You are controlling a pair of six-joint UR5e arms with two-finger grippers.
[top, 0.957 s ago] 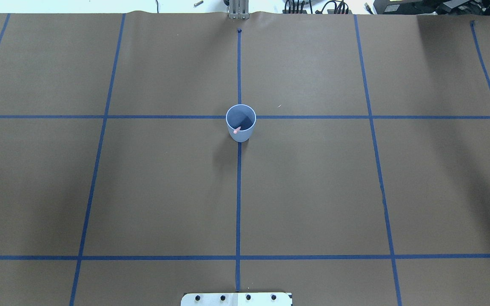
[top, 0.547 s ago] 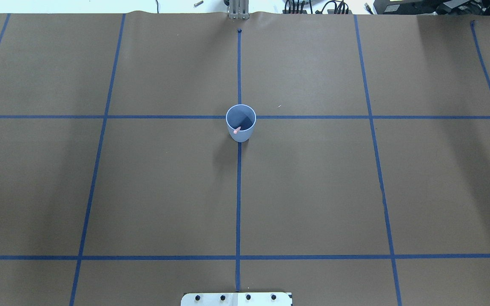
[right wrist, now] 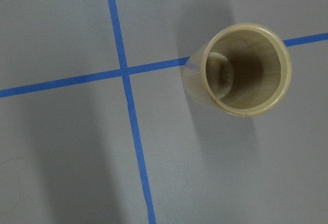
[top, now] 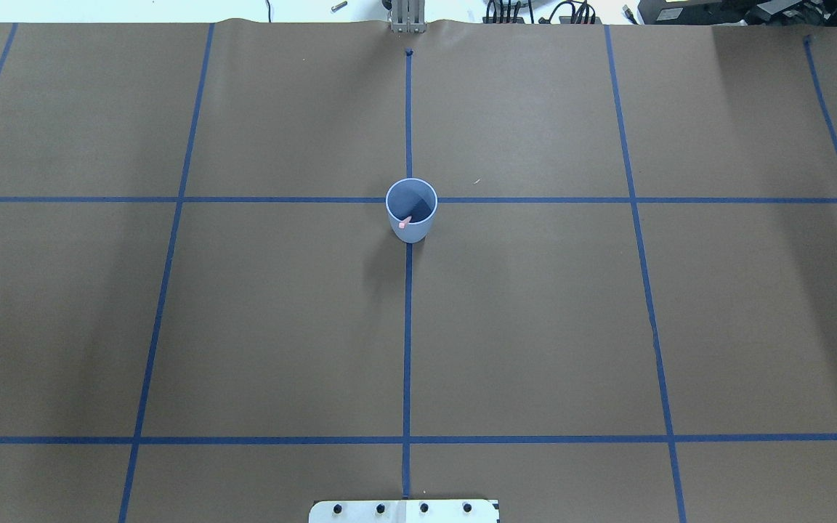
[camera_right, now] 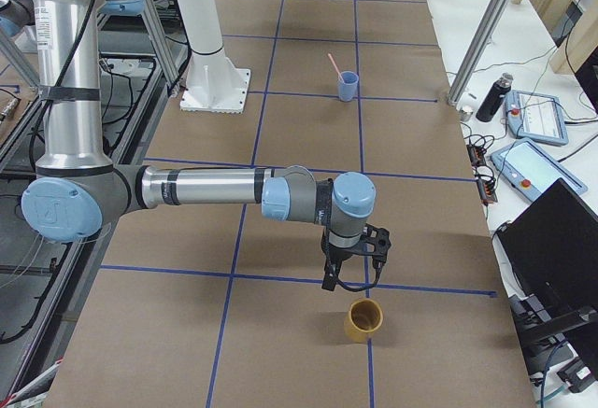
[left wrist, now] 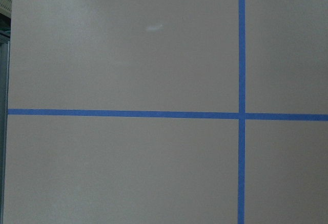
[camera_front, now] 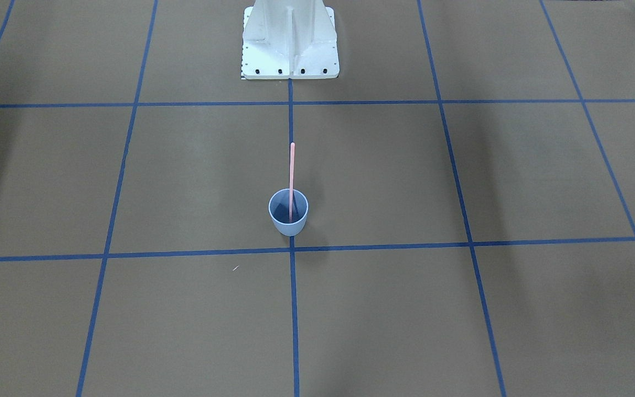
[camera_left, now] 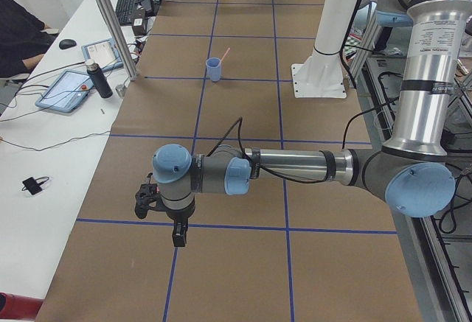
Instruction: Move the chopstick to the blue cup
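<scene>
chopstick (camera_front: 291, 176) stands in the blue cup (camera_front: 288, 225), its lower end down inside and the shaft leaning over the rim toward the white pedestal (camera_front: 290, 41). the cup sits upright at the middle of the brown table (top: 535, 327), on the centre line of blue tape (top: 407, 341), just on the robot's side of a crossing. nothing touches either one. both arms are out at the table's ends, well apart from the cup. the left gripper (camera_left: 179, 235) hangs high over a tape line, pointed down. from this side i cannot tell how far apart its jaws are, or whether it carries anything. the right gripper (camera_right: 344, 275) hangs just beside a wooden cup (right wrist: 241, 70), and its opening is just as unclear.
</scene>
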